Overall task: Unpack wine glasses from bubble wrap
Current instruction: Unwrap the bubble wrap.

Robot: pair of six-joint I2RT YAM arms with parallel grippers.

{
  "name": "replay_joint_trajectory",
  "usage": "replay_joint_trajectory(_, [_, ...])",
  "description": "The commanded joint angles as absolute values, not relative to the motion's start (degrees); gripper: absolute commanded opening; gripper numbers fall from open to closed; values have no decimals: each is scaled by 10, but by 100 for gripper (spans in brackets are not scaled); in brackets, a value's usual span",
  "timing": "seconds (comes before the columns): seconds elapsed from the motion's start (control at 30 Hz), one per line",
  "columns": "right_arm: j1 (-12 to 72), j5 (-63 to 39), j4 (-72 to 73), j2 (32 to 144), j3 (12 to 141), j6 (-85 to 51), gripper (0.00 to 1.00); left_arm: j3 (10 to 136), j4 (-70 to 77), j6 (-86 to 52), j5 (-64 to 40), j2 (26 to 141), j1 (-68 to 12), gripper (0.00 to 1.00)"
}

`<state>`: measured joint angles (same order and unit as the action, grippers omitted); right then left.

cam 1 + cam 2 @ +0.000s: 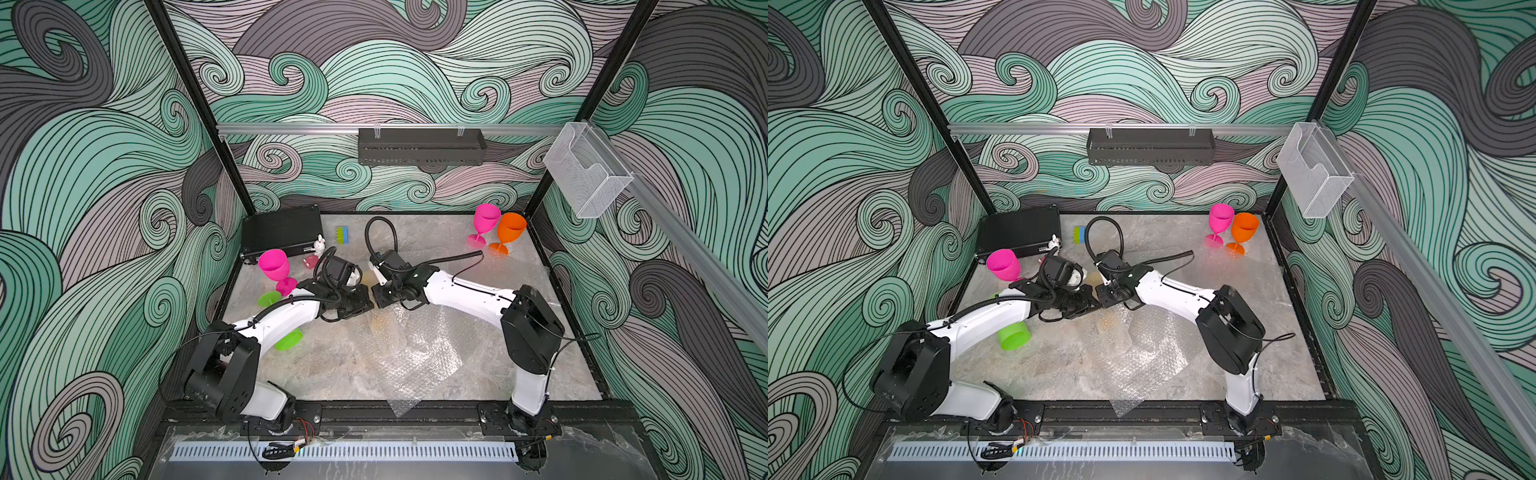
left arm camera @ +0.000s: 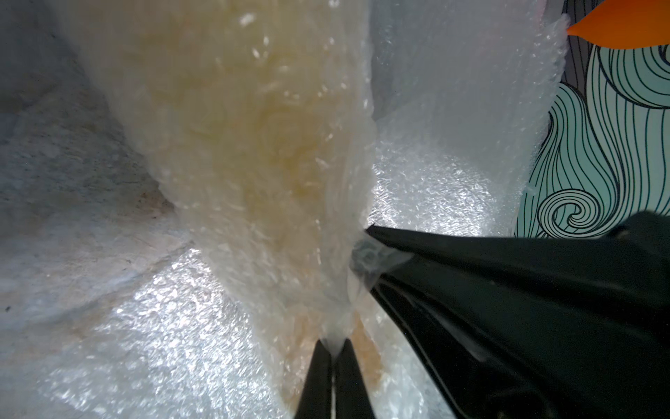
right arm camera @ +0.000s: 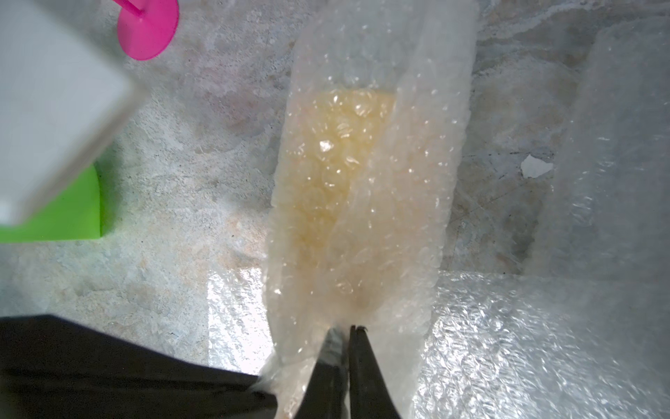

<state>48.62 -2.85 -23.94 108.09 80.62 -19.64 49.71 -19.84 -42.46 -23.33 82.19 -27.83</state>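
Left gripper (image 2: pixel 331 342): jaws pressed together, a fold of the clear, tube-like bubble-wrap sleeve (image 2: pixel 261 163) pinched at the tips.

Right gripper (image 3: pixel 347 330): jaws closed as well, nipping the sleeve partway along its length, just beside the left gripper. In both top views the two heads meet nose to nose near mid-table.

Inside the sleeve is the yellow plastic goblet (image 3: pixel 337 170). It shows only as a pale yellow shape through the bubbles, with its wide, straight-edged end away from the grippers. The sleeve runs from the grippers toward both the front and the back of the table. Cannot tell whether it hangs clear of the surface.

Beside and under it lies a wide flat sheet of clear bubble wrap (image 1: pixel 424 365) on the grey marble-look tabletop (image 1: pixel 324 370). One corner overhangs the front edge.

Left side: a lime green plastic goblet (image 1: pixel 291 340) lies on its side, partly under the left arm. The near magenta plastic goblet (image 1: pixel 273 266) stands upright just behind it.

Back right corner: the far magenta plastic goblet (image 1: pixel 486 218) and an orange plastic goblet (image 1: pixel 512 228) stand upright, close together.

Back left: a flat black case (image 1: pixel 282 232), a small white rabbit figurine (image 1: pixel 319 245) and a green-and-blue block (image 1: pixel 343 235).
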Motion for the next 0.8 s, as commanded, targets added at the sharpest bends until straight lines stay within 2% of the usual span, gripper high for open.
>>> replay_joint_trajectory(0.0, [461, -45, -209, 1070, 794, -225, 8, 484, -224, -416, -225, 821, -282, 0])
replay_joint_trajectory(0.33, [422, -150, -126, 1059, 754, -297, 5, 468, -221, -416, -215, 829, -283, 0])
replay_joint_trajectory(0.77, [400, -213, -53, 1045, 721, -366, 3, 463, -231, -406, -191, 848, -284, 0])
